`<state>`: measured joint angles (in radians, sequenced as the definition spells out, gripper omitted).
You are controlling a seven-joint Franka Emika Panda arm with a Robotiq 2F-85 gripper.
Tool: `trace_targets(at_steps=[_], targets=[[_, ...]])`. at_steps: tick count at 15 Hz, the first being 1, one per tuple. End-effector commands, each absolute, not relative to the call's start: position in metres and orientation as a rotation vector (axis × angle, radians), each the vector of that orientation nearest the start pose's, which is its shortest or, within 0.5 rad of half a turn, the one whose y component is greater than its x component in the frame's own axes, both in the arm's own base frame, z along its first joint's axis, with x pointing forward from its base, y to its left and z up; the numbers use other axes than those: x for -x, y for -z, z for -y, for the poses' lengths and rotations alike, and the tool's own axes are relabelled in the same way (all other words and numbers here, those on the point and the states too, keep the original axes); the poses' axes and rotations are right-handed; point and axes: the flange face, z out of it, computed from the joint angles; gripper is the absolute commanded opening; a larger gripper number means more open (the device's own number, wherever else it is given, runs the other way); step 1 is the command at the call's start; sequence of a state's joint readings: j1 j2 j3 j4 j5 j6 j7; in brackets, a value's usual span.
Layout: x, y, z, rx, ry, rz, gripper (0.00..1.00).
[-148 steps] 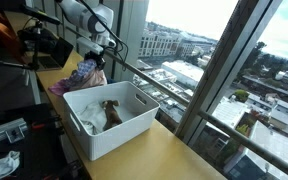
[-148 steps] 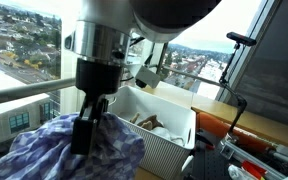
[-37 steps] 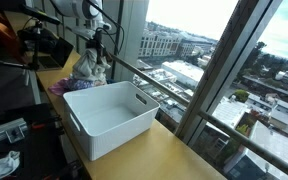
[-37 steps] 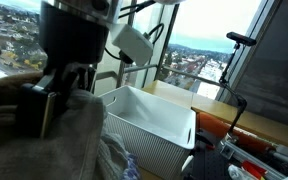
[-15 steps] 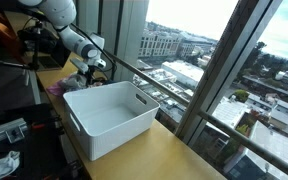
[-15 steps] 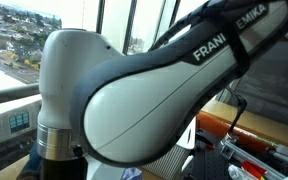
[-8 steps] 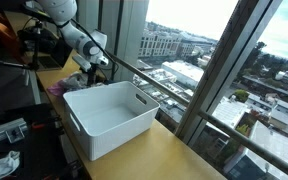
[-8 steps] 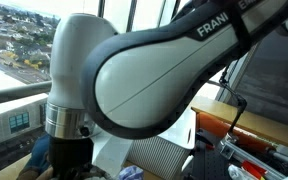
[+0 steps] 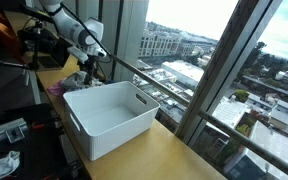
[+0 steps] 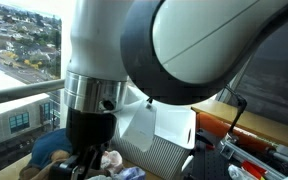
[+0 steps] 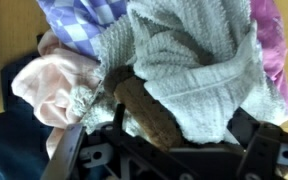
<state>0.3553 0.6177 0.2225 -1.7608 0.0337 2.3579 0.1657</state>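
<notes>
Gripper (image 9: 91, 67) released over the cloth pile (image 9: 72, 84), just beside the white bin (image 9: 114, 135).

Only the wrist view sorts the pile: a grey towel (image 11: 194, 80) on top, a brown stuffed toy (image 11: 149, 112) poking out under it, a pink cloth (image 11: 49, 85), a checked cloth (image 11: 79, 18), and a magenta cloth (image 11: 272, 50) cut off at the edge. The jaws stand wide at the bottom of that view, with the brown toy and grey towel between them. In an exterior view the pile is a small blur at the bin's far end, on the table (image 9: 174, 155). In an exterior view the arm (image 10: 184, 50) fills the frame, hiding most of the bin (image 10: 169, 155) and all but scraps of the pile (image 10: 49, 148). Whether the fingertips touch cloth is unclear.
</notes>
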Motion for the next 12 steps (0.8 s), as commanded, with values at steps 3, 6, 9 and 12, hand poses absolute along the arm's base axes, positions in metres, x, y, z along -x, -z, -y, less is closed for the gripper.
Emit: trace_targets(at_steps=[3,6,9,12], targets=[[-0.544,-0.274,-0.335,2.983,0.005,0.561,1.00],[-0.537,-0.300,-0.333,2.997,0.058,0.590,1.00],[-0.532,-0.319,-0.331,3.012,0.109,0.626,1.00],[-0.529,-0.332,-0.326,3.023,0.143,0.656,1.00]])
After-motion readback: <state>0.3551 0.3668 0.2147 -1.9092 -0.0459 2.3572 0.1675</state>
